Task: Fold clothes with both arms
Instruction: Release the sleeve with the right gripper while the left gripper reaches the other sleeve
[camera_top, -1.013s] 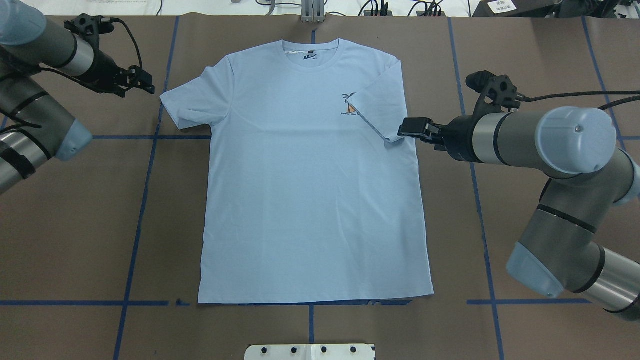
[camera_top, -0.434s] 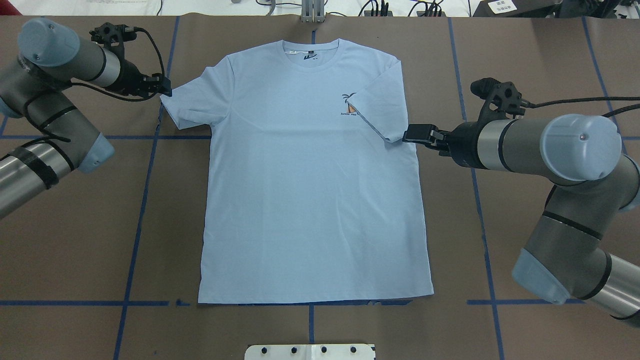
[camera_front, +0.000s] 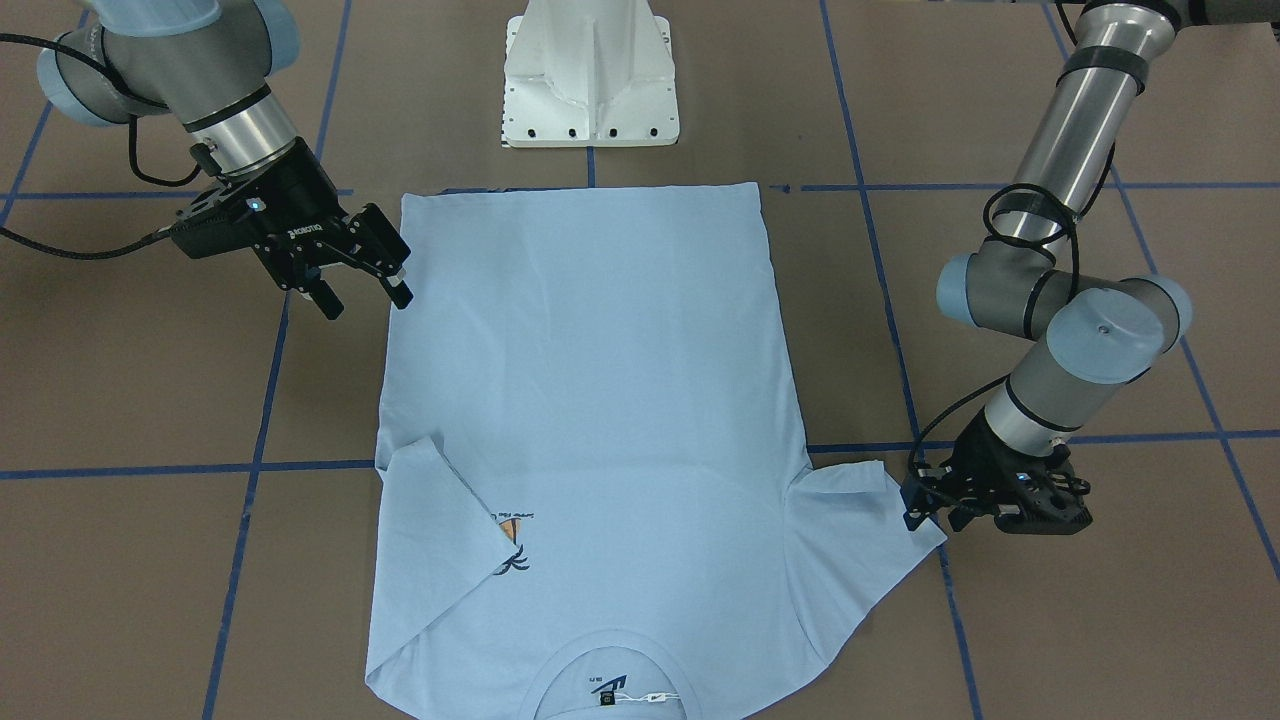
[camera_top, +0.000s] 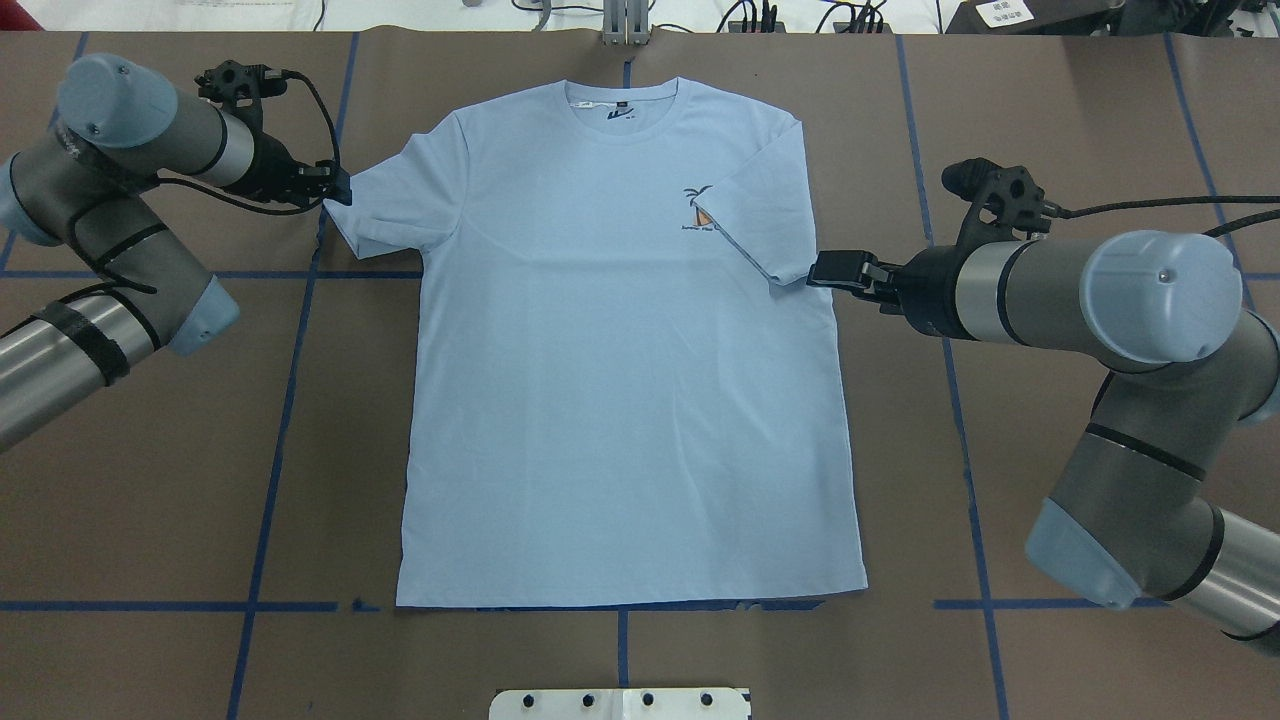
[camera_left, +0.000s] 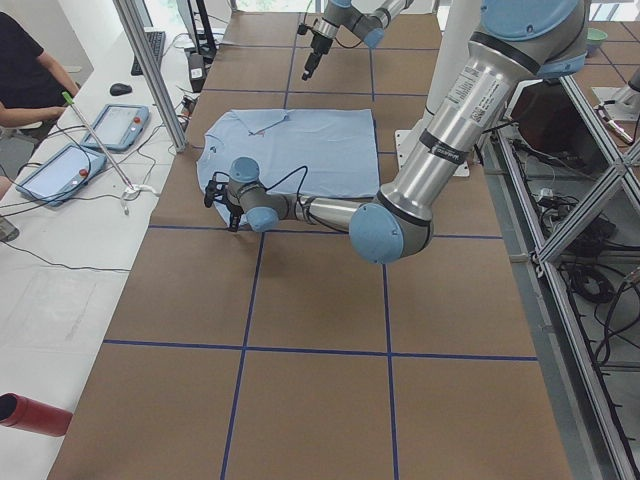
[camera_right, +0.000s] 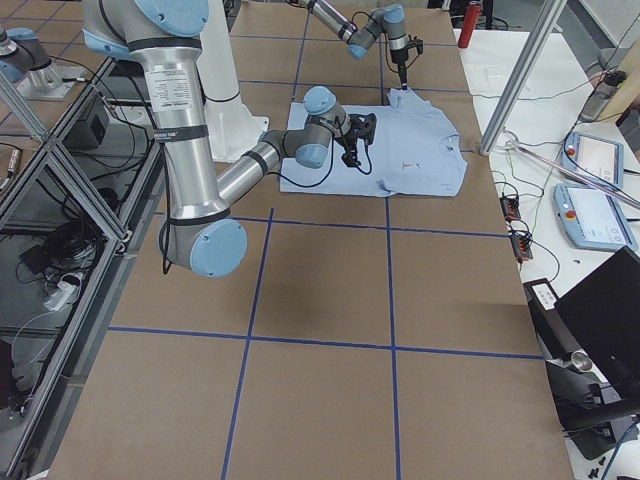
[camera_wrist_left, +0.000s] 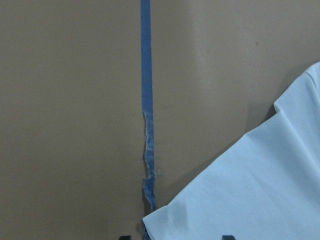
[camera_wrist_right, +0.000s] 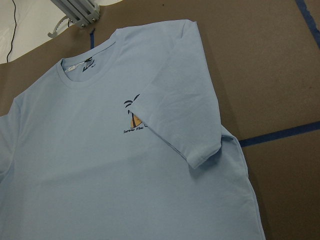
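T-shirt (camera_top: 620, 380) lies flat on the worktop (camera_top: 150, 480). The front-facing view shows: right pincer (camera_front: 368, 303) spread beside its side. Left wrist view shows left pincer (camera_front: 915, 503) closing, sleeve corner (camera_wrist_left: 165, 222) between its jaws.

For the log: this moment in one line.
T-shirt flat, one sleeve folded | left gripper closing at flat sleeve | right gripper open beside T-shirt

We find bare counter (camera_top: 150, 450) flanking the shirt (camera_top: 620, 400) on both sides. Our left hand (camera_top: 340, 188) crowds one sleeve's corner, our right hand (camera_top: 818, 268) hangs beside the folded sleeve, and the white base (camera_front: 590, 80) stands just past the hem.
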